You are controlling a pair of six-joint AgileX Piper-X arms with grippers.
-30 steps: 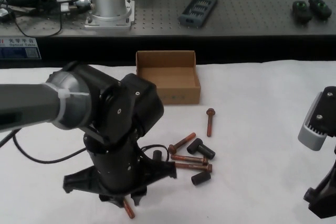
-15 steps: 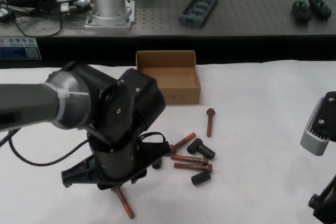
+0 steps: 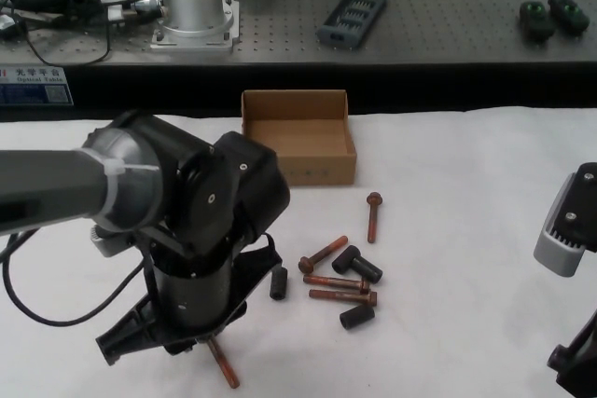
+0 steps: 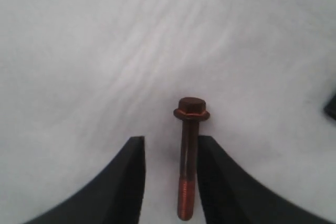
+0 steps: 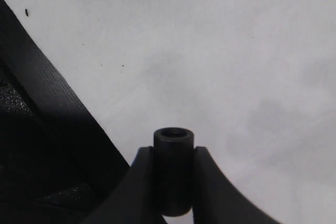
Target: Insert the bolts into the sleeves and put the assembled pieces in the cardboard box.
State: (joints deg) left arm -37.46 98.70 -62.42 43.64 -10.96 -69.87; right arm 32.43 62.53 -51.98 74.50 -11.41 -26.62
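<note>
Left arm: the left gripper (image 4: 169,140) is lowered onto the white cloth (image 3: 466,230) at the near left. Its fingers stand apart on either side of one bolt (image 4: 187,156) and are not clamped. The bolt lies flat on the cloth, its shank close against one finger with a gap to the other, head pointing outward.

Centre: three more bolts and three sleeves lie loose in a cluster. One loose sleeve (image 3: 279,281) lies just beside the arm's housing. A fourth bolt (image 3: 374,217) lies apart, nearer the cardboard box (image 3: 317,170), which holds no assembled piece.

Right arm: the right gripper (image 5: 173,150) is clamped on a black sleeve (image 5: 174,171), with the open bore showing beyond the fingertips.

Hazards, as judged:
- Off-centre bolt: closing may roll or skew it, giving a tilted hold.
- A tilted bolt would jam at the sleeve mouth.
- The arm's housing may knock the nearby sleeve.
</note>
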